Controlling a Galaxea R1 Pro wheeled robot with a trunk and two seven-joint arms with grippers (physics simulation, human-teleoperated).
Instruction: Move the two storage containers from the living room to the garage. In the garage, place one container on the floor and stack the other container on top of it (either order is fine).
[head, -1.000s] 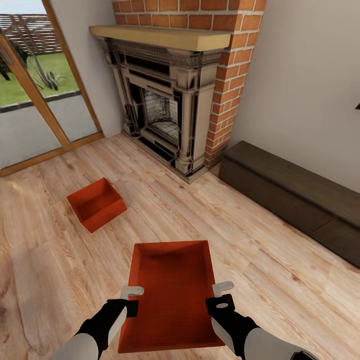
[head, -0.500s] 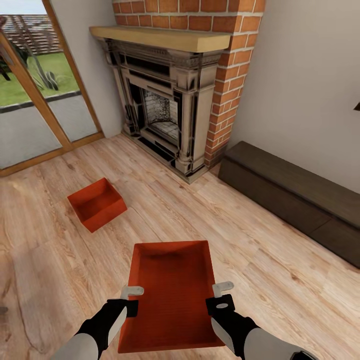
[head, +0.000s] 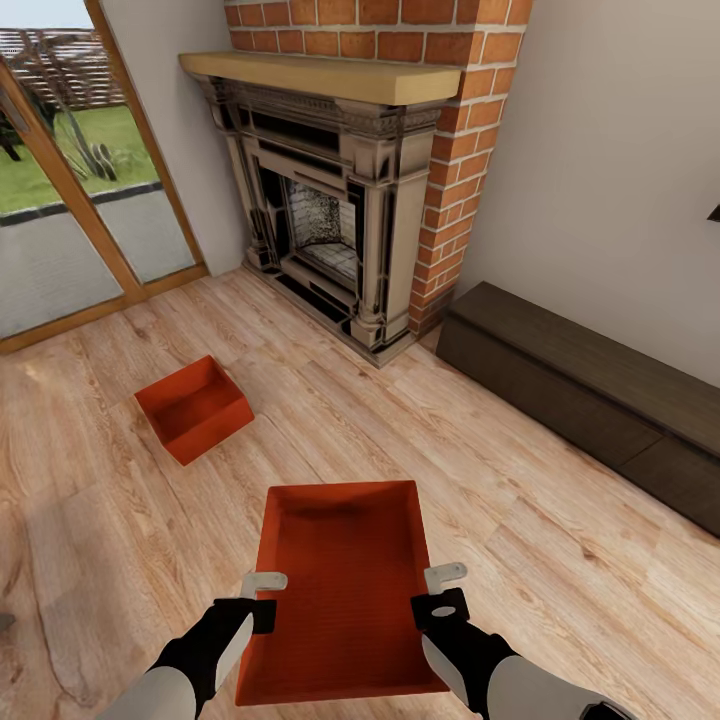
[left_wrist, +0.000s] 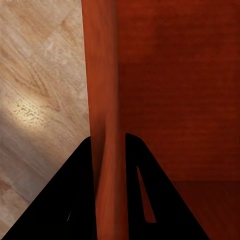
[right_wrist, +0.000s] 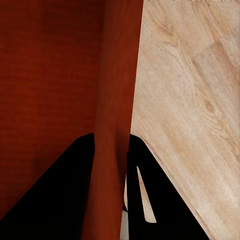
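Note:
I hold one orange-red storage container (head: 340, 585) in front of me above the light wood floor of the living room. My left gripper (head: 262, 590) is shut on its left wall (left_wrist: 106, 125), one finger on each side of the wall. On the opposite wall (right_wrist: 116, 125), my right gripper (head: 440, 588) is shut the same way. The second storage container (head: 193, 407) rests on the wood floor ahead to the left, lidless and empty, apart from both grippers.
A red brick fireplace (head: 345, 190) stands straight ahead. A low dark wooden bench (head: 585, 395) runs along the cream wall at right. A wood-framed glass door (head: 75, 200) is at left. Open wood floor (head: 520, 560) surrounds the containers.
The view has not drifted; the floor container and the door frame sit as before. Both grippers keep their hold on the container.

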